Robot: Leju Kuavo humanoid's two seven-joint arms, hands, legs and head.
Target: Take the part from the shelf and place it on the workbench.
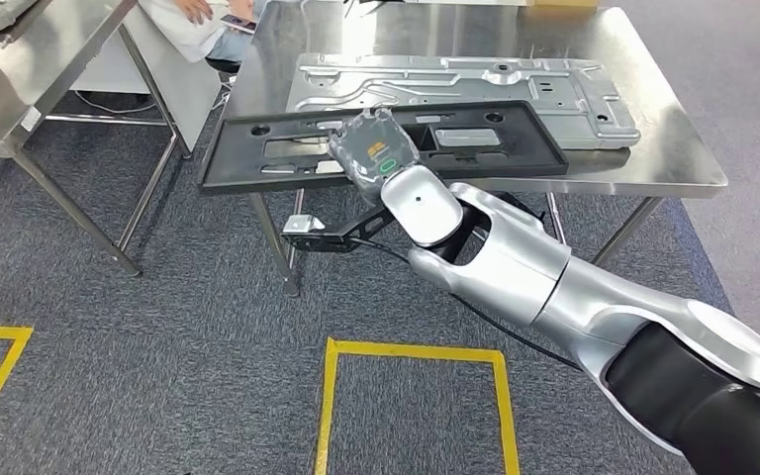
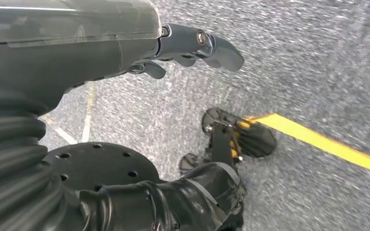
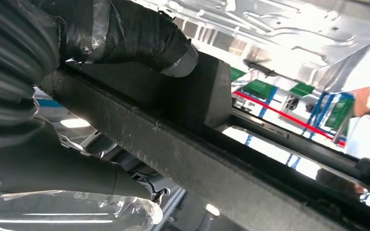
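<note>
As label is unreadable, right hand point(image 1: 374, 150) grips black part point(image 1: 257, 148)

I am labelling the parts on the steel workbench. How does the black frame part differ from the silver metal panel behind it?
The black frame part is dark and matte; the silver metal panel is bright and shiny. The black frame part overhangs the workbench's near edge, with the right hand on it; the silver metal panel lies wholly on top, untouched. Both are long, flat, with cut-outs.

Even overhead lighting; sharpness varies by view.
Glare streaks the steel workbench point(image 1: 653, 148); the carpet point(image 2: 318, 62) smears with motion blur; background windows blow out white behind the dark frame point(image 3: 212, 159).
</note>
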